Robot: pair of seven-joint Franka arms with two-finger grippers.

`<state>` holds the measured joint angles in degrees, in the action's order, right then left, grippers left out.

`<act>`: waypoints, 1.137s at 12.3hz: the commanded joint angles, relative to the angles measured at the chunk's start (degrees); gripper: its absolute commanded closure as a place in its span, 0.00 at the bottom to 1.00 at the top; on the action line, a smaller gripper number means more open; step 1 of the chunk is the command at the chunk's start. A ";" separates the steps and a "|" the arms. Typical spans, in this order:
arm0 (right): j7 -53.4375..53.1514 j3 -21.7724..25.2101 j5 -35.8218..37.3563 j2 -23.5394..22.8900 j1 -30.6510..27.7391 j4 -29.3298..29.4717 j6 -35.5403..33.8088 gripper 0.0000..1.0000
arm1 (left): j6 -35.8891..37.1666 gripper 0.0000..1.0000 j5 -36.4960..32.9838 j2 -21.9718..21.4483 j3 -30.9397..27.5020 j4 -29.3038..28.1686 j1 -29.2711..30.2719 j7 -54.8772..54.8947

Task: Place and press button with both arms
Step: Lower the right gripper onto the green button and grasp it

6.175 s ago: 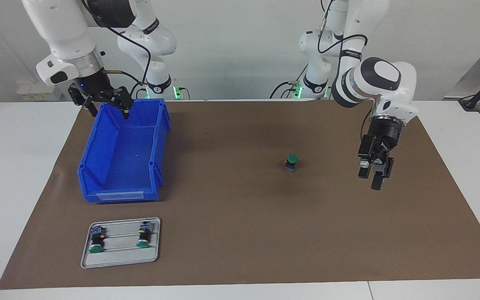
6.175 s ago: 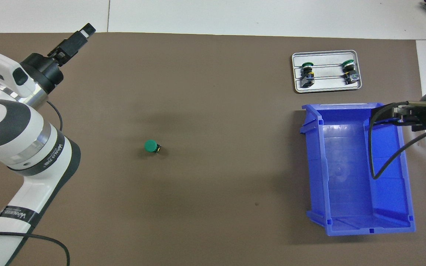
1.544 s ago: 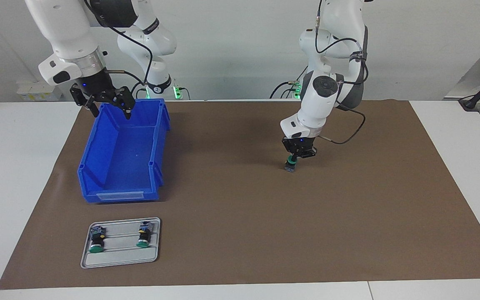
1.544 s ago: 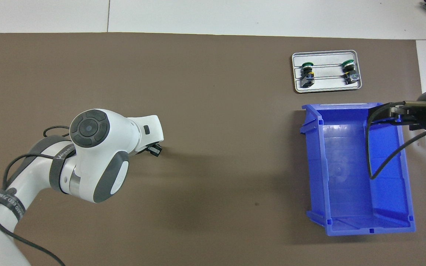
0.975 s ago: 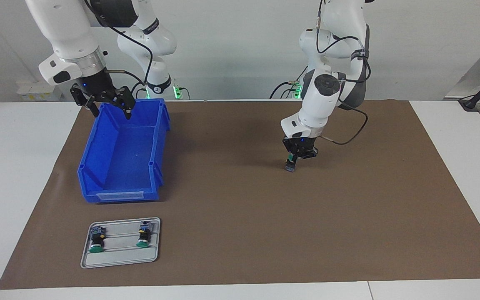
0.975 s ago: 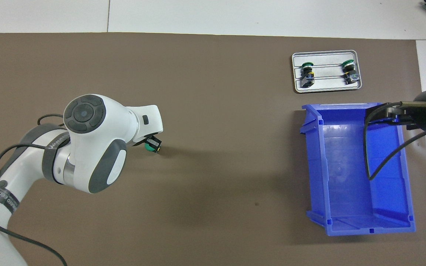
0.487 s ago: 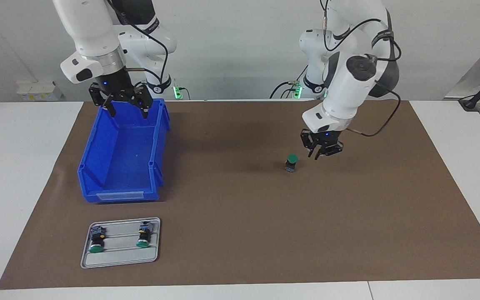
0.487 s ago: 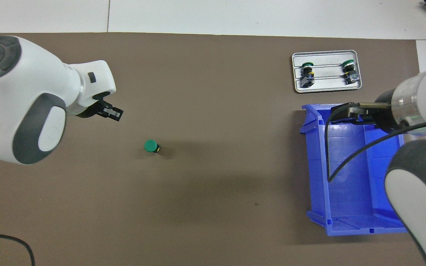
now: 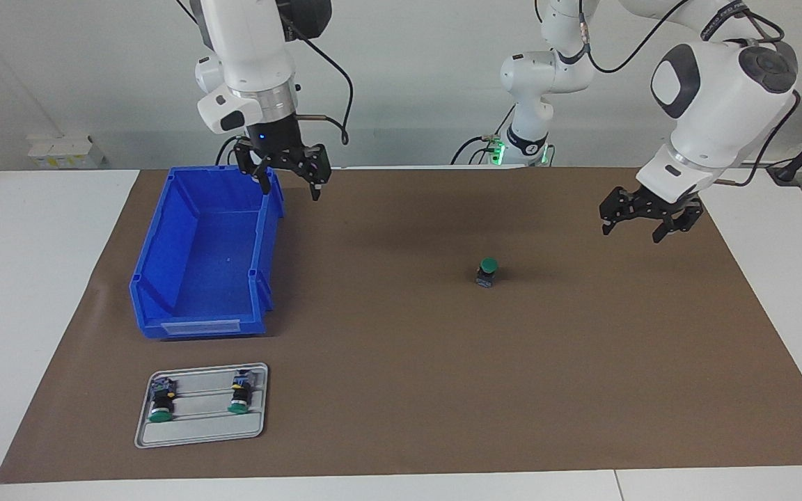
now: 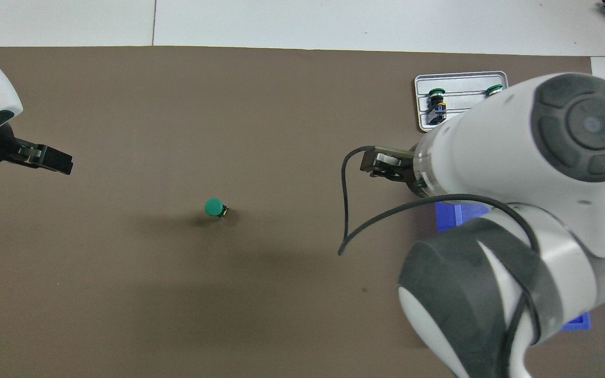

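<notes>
While the button [image 9: 487,271] stands upright on the brown mat [image 9: 401,390], green cap up, about midway along the table and touched by nothing, both my claws hang in the air away from it. My left gripper [image 9: 641,221] is over the mat toward my left arm's end, its fingers spread apart and holding nothing. My right gripper [image 9: 287,182] is over the mat beside the blue bin [image 9: 199,278] on the side facing the button, its fingers also apart and empty. Farther from me than the bin lies a grey tray [image 9: 199,433] with two more green-capped switches [image 9: 159,402] lying on it
</notes>
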<state>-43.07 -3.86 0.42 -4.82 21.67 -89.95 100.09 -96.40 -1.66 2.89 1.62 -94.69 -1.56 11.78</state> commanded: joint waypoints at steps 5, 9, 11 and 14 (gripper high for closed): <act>-17.46 0.26 1.60 -19.51 10.65 17.96 1.67 0.05 | -0.97 0.00 0.86 -2.71 0.58 -2.69 -0.20 -4.22; -22.13 0.34 3.45 -26.81 15.15 24.20 2.56 0.05 | -3.00 0.00 3.51 -3.24 0.22 -4.54 0.33 -4.13; -27.30 0.87 4.75 -31.63 19.70 24.55 6.15 0.05 | -3.97 0.00 3.51 -5.07 0.22 -8.13 0.24 -3.61; -32.50 0.43 4.85 -36.73 20.34 27.44 11.07 0.05 | -3.10 0.00 3.25 -5.35 0.22 -8.50 -0.20 -3.87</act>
<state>-73.46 -3.55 4.56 -37.92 42.16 -67.45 110.24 -98.74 1.29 -0.23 1.96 -100.83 -1.56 8.28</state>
